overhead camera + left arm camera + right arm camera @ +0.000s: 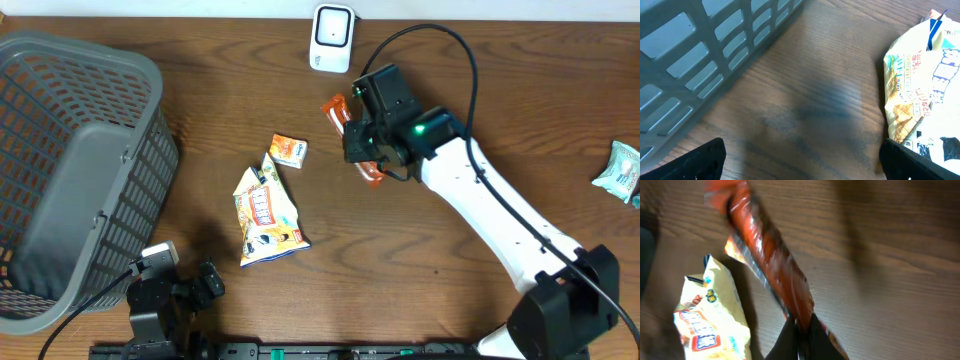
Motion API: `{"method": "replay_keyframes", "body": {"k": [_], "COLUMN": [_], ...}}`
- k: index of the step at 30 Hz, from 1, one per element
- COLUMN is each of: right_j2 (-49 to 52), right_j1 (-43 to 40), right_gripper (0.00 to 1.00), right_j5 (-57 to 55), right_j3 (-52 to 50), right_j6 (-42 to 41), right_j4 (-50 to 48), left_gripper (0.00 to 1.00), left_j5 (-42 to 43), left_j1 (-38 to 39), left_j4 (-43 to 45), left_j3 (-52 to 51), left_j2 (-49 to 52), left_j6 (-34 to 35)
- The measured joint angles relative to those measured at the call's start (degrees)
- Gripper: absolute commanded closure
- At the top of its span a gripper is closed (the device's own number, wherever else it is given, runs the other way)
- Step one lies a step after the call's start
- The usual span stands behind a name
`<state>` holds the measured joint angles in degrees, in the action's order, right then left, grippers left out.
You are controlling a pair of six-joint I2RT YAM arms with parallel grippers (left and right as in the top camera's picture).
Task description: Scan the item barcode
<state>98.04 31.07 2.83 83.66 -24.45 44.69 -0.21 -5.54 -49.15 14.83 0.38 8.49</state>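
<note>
Brown wooden table [200,60]: grey slotted plastic basket [70,170] at its left. Left gripper [802,165], near the basket's lower corner, stands wide open and empty. Yellow-and-white crinkled snack bag [265,215] lies mid-table. Right gripper [365,150] is clamped on the long orange-red wrapped stick [765,255], which projects past its fingertips, near the white rectangular scanner [332,38] but not touching it.

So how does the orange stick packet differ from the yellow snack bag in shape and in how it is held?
The orange packet is a long, narrow stick; the yellow bag is wide and flat. The orange packet is pinched in the shut right claw; the yellow bag lies free on the table, no claw touching it. Both are shiny plastic wrappers.
</note>
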Motion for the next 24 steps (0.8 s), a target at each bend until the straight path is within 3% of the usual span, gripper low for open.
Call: {"method": "replay_keyframes", "body": {"k": [11,16,20,21,23,24], "right_j2": [6.1,9.0,9.1,9.1,9.1,9.1], "right_j1": [0.2,0.2,0.2,0.2,0.2,0.2], "right_gripper": [0.99,0.67,0.6,0.54,0.3,0.28], "right_j5": [-0.4,-2.8,-5.7,-6.2,-6.9,-7.2], "right_j3": [0.0,0.0,0.0,0.0,0.0,0.0], "right_j6": [3.6,4.3,5.5,5.7,5.6,5.7], "right_j4": [-2.3,-1.9,-3.2,-3.6,-3.9,-4.0], "left_gripper": [0.02,0.02,0.02,0.02,0.02,0.02], "left_j5": [0.0,0.0,0.0,0.0,0.0,0.0], "left_j1": [0.0,0.0,0.0,0.0,0.0,0.0], "left_j4": [0.0,0.0,0.0,0.0,0.0,0.0], "left_j3": [0.0,0.0,0.0,0.0,0.0,0.0], "left_j2": [0.0,0.0,0.0,0.0,0.0,0.0], "left_j6": [0.0,0.0,0.0,0.0,0.0,0.0]}}
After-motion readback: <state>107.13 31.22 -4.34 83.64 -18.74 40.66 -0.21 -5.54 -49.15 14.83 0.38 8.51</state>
